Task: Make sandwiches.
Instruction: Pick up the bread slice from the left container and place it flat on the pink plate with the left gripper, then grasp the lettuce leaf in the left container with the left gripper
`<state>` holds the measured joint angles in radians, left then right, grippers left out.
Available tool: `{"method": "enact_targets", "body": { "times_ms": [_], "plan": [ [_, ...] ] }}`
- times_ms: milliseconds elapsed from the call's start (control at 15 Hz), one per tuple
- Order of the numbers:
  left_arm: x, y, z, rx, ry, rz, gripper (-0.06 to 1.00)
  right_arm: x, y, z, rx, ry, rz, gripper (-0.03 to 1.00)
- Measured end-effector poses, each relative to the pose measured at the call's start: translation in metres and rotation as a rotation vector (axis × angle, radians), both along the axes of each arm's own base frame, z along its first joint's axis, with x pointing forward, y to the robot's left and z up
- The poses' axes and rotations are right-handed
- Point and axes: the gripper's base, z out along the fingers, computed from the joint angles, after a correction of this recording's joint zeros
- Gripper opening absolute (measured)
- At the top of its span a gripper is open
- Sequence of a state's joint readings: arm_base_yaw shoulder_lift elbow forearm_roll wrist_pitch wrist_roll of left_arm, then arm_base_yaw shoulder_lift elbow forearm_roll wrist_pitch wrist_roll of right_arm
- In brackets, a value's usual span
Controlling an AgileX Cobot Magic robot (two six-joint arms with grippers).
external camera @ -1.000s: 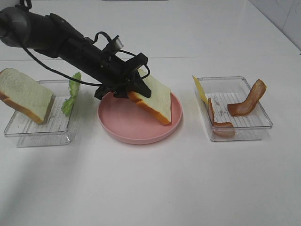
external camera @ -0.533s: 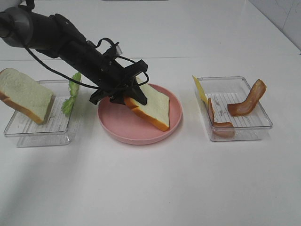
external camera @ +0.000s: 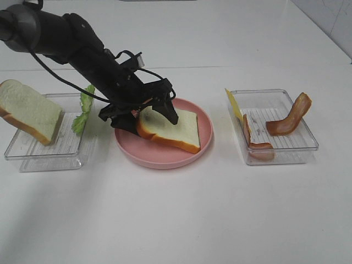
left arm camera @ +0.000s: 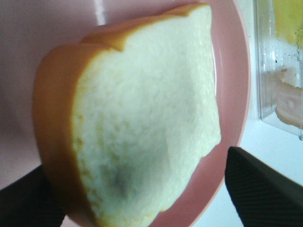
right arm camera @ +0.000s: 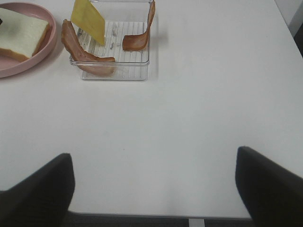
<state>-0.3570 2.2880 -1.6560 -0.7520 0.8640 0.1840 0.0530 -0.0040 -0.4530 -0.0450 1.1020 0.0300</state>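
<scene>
Exterior high view: the left pincer [external camera: 148,124] hangs over the pink plate [external camera: 159,158], its jaws apart on either side of a white bread slice [external camera: 181,127] that lies on the plate. Right of the plate, a clear tray [external camera: 308,147] holds bacon strips [external camera: 289,118] and a yellow cheese slice [external camera: 233,104]. Left of the plate, a second tray [external camera: 33,165] holds more bread [external camera: 30,113] and a lettuce leaf [external camera: 82,110]. The right pincer [right arm camera: 154,189] gapes empty over bare desk [right arm camera: 189,118], well away from the plate.

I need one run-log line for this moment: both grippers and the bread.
left gripper: open, astride bread slice | bread slice: on pink plate | right gripper: open, empty, over table
</scene>
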Motion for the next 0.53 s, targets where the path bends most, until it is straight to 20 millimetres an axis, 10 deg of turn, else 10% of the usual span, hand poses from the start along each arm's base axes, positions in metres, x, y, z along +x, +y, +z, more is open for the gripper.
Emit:
{"method": "enact_targets", "body": {
  "times_ms": [533],
  "plan": [
    [-0.014, 0.027, 0.09, 0.262, -0.104, -0.099, 0.79, 0.0, 0.0, 0.0, 0.0, 0.0, 0.0, 0.89]
  ]
}}
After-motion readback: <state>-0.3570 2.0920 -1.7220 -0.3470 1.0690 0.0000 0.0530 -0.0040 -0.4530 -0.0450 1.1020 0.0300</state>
